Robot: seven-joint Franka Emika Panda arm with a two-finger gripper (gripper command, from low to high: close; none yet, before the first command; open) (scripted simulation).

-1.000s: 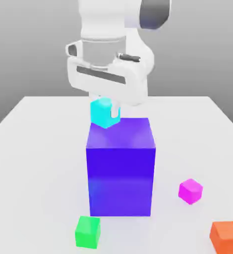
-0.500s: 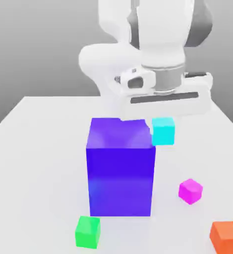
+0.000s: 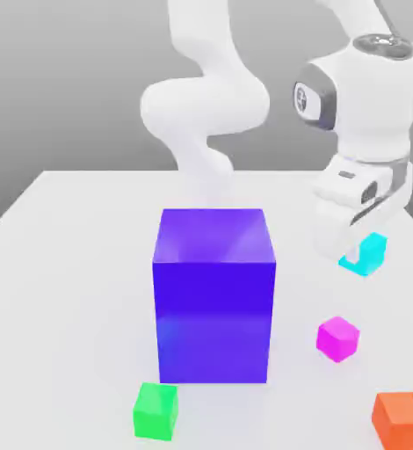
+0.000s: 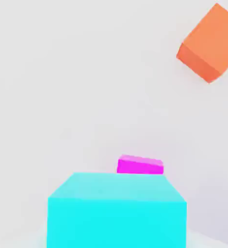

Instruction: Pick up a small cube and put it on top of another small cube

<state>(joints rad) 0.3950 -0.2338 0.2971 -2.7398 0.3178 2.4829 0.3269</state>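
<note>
small cubes: 4 — cyan [image 3: 366, 253], magenta [image 3: 337, 338], green [image 3: 155, 410], orange [image 3: 401, 419] | large blue block [image 3: 213, 294]: 1

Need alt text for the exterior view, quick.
The white arm's end effector holds a cyan cube above the table, right of a big blue block; magenta, green and orange cubes lie in front.

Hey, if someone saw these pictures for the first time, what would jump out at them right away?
The big blue-purple block in the middle of the white table dominates the exterior view, dwarfing the small cubes. Next is the white arm curving over to that view's right, its gripper shut on a cyan cube held above the table. Below it sit a magenta cube, an orange cube and a green cube.
</note>
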